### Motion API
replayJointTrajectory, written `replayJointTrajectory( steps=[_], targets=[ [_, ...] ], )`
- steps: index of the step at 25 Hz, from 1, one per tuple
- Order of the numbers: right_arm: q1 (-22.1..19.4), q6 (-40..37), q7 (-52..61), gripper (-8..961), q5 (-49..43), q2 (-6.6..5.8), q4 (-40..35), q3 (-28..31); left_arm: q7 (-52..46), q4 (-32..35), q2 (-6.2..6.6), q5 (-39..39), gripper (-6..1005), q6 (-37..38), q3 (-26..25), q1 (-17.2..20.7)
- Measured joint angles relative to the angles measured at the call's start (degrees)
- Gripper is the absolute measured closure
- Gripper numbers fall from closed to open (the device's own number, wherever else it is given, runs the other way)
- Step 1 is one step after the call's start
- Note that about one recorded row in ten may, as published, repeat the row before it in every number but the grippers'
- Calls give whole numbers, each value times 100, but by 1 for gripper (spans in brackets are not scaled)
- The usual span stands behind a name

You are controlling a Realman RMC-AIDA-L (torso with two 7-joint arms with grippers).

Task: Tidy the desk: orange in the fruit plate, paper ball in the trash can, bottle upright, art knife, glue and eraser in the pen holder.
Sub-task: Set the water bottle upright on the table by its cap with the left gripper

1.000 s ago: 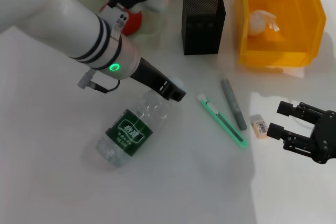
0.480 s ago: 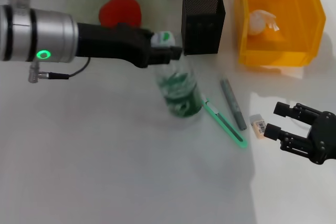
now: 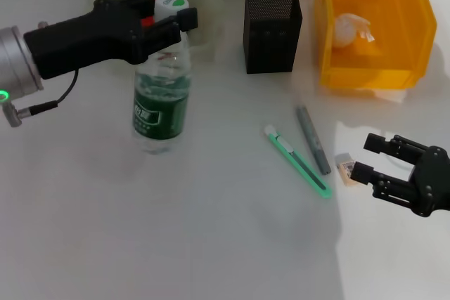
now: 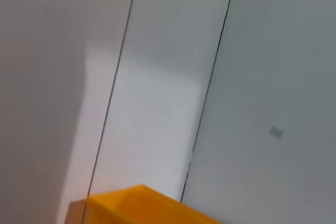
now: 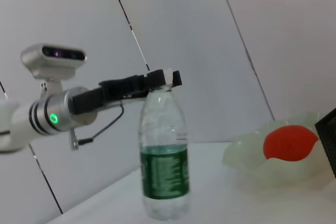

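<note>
Left hand (image 3: pixel 169 19) pinches the clear ribbed bottle's (image 3: pixel 160 107) neck; right hand (image 3: pixel 373 158) spread

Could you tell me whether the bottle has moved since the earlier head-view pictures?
Yes. The bottle, lying down earlier, now stands upright in the left gripper, farther left of the pen holder.

We see left arm: silver metal wrist cuff, green status LED lit, thin grey cable plugged into side connector. Left gripper (image 3: pixel 169 22) matte black, long boxy housing, red object in bowl behind showing between fingers. Right gripper (image 3: pixel 383 166) all black, ribbed blocky jaws, angular linkages. Right wrist view: white arm segment, black bands.
</note>
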Motion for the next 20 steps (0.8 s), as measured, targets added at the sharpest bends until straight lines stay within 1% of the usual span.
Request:
replayJointTrajectory(
  steps=[1, 2, 6, 7, 8, 9, 10, 11, 12, 13, 14, 15, 16, 19, 20],
  targets=[
    [38, 0, 0, 231, 11, 3, 61, 0, 519, -420, 1, -332, 549, 61, -18, -1],
    [38, 0, 0, 231, 11, 3, 61, 0, 519, -420, 1, -332, 549, 61, -18, -1],
    [88, -4, 1, 231, 53, 12, 159, 53, 1683, -1312, 2, -737, 550, 332, -247, -13],
    [91, -5, -4, 231, 92, 17, 199, 110, 2258, -1792, 2, -846, 550, 541, -423, -74],
    [91, -5, -4, 231, 92, 17, 199, 110, 2550, -2034, 2, -888, 550, 636, -530, -118],
    [95, -5, -69, 231, 221, 19, 338, 234, 2791, -2267, 2, -918, 550, 704, -636, -158],
    [95, -5, -69, 231, 221, 19, 338, 234, 2791, -2267, 2, -918, 550, 704, -636, -158],
    [97, -6, -206, 231, 387, 20, 496, 301, 3232, -2639, -6, -984, 550, 784, -793, -231],
    [97, -3, -294, 231, 501, 21, 584, 309, 3427, -2786, -12, -1028, 550, 810, -839, -260],
    [96, 21, -456, 231, 701, 22, 762, 311, 3943, -3187, -30, -1230, 550, 837, -866, -342],
    [96, 21, -456, 231, 701, 22, 762, 311, 3943, -3187, -30, -1230, 550, 837, -866, -342],
    [97, 30, -520, 231, 776, 22, 834, 312, 4384, -3542, -41, -1434, 550, 839, -868, -424],
    [101, 34, -583, 231, 827, 22, 911, 313, 4384, -3542, -41, -1434, 550, 839, -868, -424],
    [146, 47, -672, 231, 857, 22, 1050, 315, 4968, -4000, -45, -1670, 550, 842, -871, -542],
    [146, 47, -672, 231, 857, 22, 1050, 315, 4968, -4000, -45, -1670, 550, 842, -871, -542]
  ],
)
